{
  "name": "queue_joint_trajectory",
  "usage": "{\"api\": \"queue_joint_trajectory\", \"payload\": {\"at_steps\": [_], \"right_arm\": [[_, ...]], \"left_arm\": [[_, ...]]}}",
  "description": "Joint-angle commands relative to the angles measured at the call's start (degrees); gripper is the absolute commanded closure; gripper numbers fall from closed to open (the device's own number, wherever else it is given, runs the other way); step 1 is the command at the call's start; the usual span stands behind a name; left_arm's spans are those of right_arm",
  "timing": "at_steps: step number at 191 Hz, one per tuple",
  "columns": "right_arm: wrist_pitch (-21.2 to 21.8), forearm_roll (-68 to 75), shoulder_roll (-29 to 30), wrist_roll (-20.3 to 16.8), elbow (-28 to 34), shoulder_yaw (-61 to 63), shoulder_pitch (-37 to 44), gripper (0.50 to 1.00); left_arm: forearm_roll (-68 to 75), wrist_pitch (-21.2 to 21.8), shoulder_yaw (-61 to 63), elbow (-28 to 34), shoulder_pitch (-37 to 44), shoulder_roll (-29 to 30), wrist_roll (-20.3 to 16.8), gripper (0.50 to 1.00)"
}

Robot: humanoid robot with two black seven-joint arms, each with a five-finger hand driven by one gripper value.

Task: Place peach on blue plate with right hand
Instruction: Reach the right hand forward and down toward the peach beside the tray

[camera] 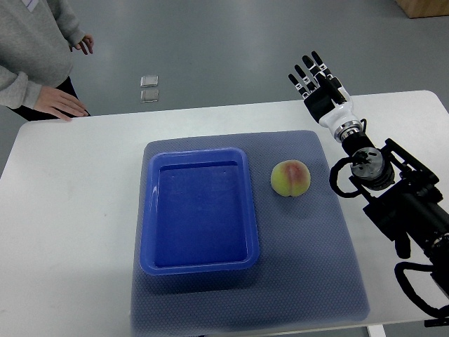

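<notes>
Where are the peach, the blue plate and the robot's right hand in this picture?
peach (290, 177), top view, middle of the fruit's upper side.
blue plate (149, 210), top view, its left rim.
right hand (319, 81), top view, at the base of the spread fingers.

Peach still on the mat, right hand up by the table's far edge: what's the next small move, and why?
Probably bring the right hand back and left over the peach. Its fingers are spread and empty, and the peach lies untouched on the mat beside the blue plate.

right hand (319, 83) black-fingered, white palm and wrist, black cabled arm (393, 193).
</notes>
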Motion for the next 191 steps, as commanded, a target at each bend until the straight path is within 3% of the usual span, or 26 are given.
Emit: {"api": "queue_joint_trajectory", "payload": {"at_steps": [1, 68, 119, 122, 138, 139, 157, 178, 179, 191], "right_arm": [[0.02, 0.00, 0.05, -0.02, 0.00, 0.01, -0.03, 0.568], [0.37, -0.79, 0.05, -0.11, 0.26, -0.52, 0.76, 0.568], [0.11, -15.29, -5.93, -0.46, 6.85, -13.26, 4.10, 0.568], [0.20, -23.89, -7.60, -0.72, 7.64, -17.91, 6.29, 0.568], [0.20, -29.00, -8.39, -0.72, 7.91, -20.99, 7.35, 0.568], [0.46, -36.83, -10.48, -0.81, 8.61, -25.78, 9.18, 0.568], [1.69, -49.82, -15.59, -1.69, 10.46, -35.40, 13.76, 0.568], [3.10, -54.58, -17.97, -2.04, 12.13, -42.18, 17.63, 0.568], [5.10, -56.84, -20.84, -2.13, 13.61, -49.83, 22.33, 0.568], [7.75, -56.95, -24.03, -2.92, 16.43, -58.42, 28.43, 0.568]], "left_arm": [[0.00, 0.00, 0.08, 0.03, 0.00, 0.00, 0.00, 0.500], [0.00, 0.09, -0.10, 0.03, 0.00, 0.00, 0.00, 0.500], [0.00, -0.08, -0.10, -0.06, 0.00, 0.00, 0.00, 0.500], [0.09, -0.08, -0.10, -0.23, 0.00, 0.00, 0.00, 0.500], [0.09, -0.08, -0.01, -0.32, 0.00, 0.00, 0.00, 0.500], [0.09, -0.08, -0.01, -0.41, 0.00, 0.00, 0.00, 0.500], [0.09, -0.17, -0.01, -0.59, 0.00, 0.00, 0.00, 0.500], [0.09, -0.17, -0.01, -0.59, 0.00, 0.00, 0.00, 0.500], [0.09, -0.17, -0.01, -0.59, 0.00, 0.00, 0.00, 0.500], [0.09, -0.17, -0.01, -0.59, 0.00, 0.00, 0.00, 0.500]]}}
